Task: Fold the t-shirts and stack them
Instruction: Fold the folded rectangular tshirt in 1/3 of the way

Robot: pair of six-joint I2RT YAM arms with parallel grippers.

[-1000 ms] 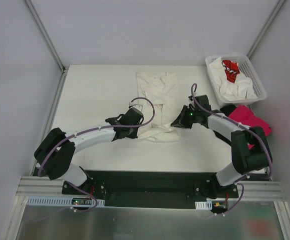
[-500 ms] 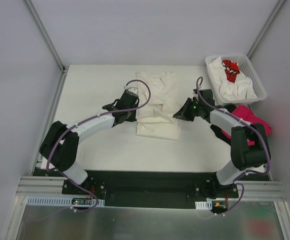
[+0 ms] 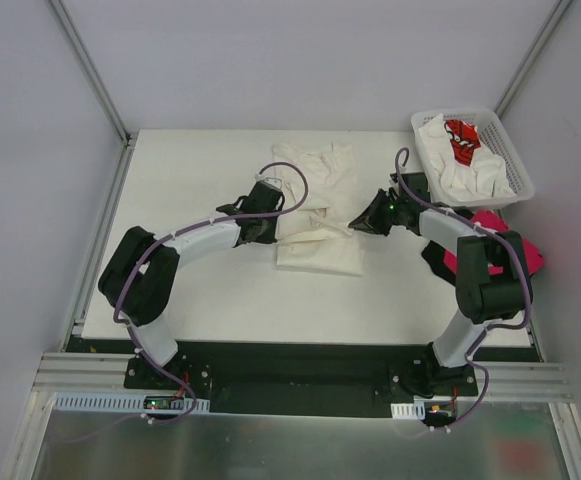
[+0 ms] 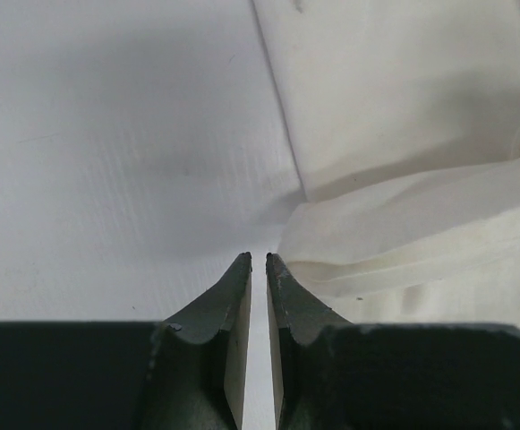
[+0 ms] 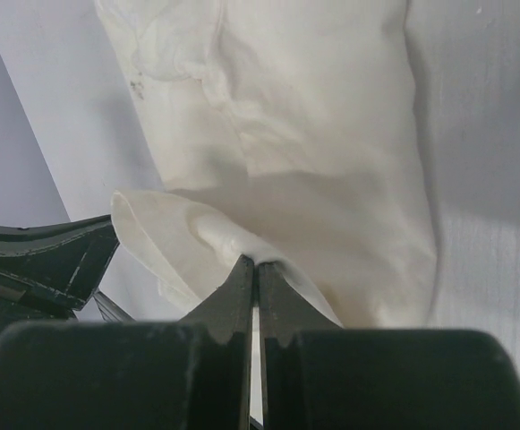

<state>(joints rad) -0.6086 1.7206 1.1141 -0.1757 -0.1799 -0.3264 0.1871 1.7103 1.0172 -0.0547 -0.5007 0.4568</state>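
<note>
Nearest, the 2 arm bases sit at the front edge of the desk (image 3: 200, 300). A strip of bare white surface lies between them and the cream t-shirt (image 3: 320, 200), and more runs out to the left rail.

The left pincer (image 4: 258, 262) sits at the shirt's left edge with its jaws drawn to a thin slit. Whether any cloth is pinched cannot be told. The right pincer (image 5: 256, 262), at the shirt's right edge, is closed on a raised fold of that shirt, a grip only its wrist view shows.

Only the overhead view shows the shirt lying mid-desk, its near part flat and its far part rumpled. The right arm overlies a magenta t-shirt (image 3: 490, 225) at the right edge.

Farthest, 1 basket (image 3: 518, 170) in the far right corner holds white t-shirts (image 3: 470, 180) and a red-printed t-shirt (image 3: 461, 138).
</note>
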